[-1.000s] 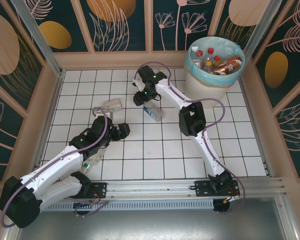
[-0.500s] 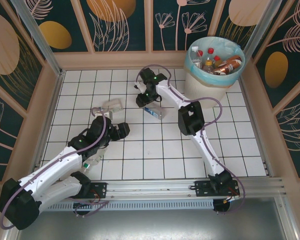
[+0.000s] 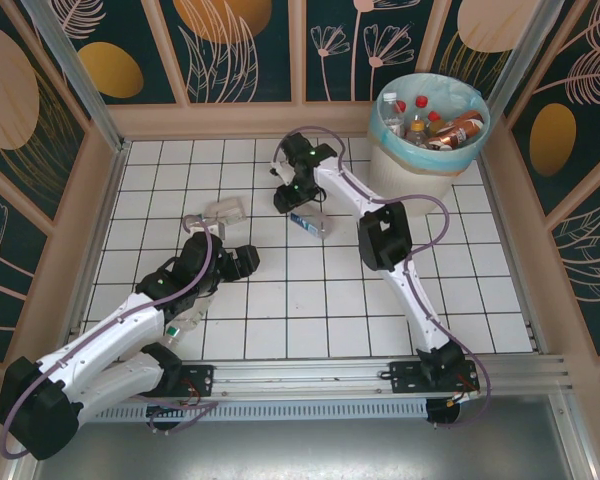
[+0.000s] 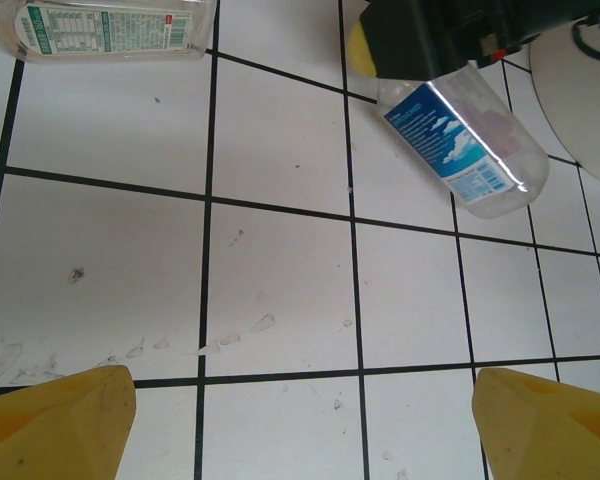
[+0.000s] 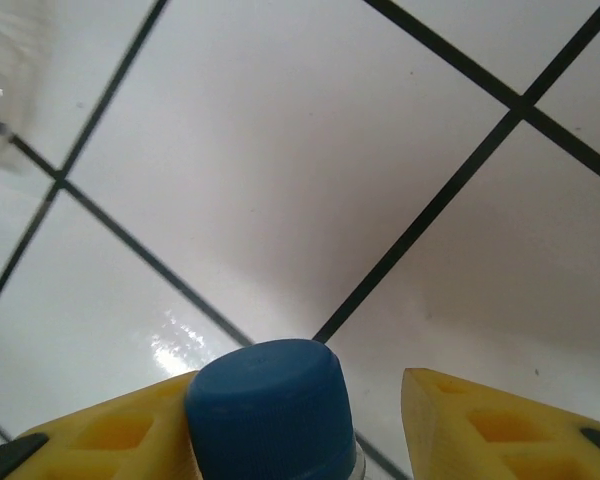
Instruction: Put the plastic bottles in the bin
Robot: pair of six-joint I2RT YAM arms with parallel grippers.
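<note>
Your right hand (image 3: 292,198) straddles the blue cap (image 5: 270,405) of a clear bottle (image 4: 465,140) down at the tiled surface (image 4: 280,290), near the bin (image 3: 405,172); whether it pinches yet, you cannot tell; likely light, slippery and crushable, it is best gripped at the stiff neck.

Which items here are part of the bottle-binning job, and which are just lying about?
Job: blue-label bottle, clear bottle, bin, binned bottles.
Just there: tiled table, patterned walls.
</note>
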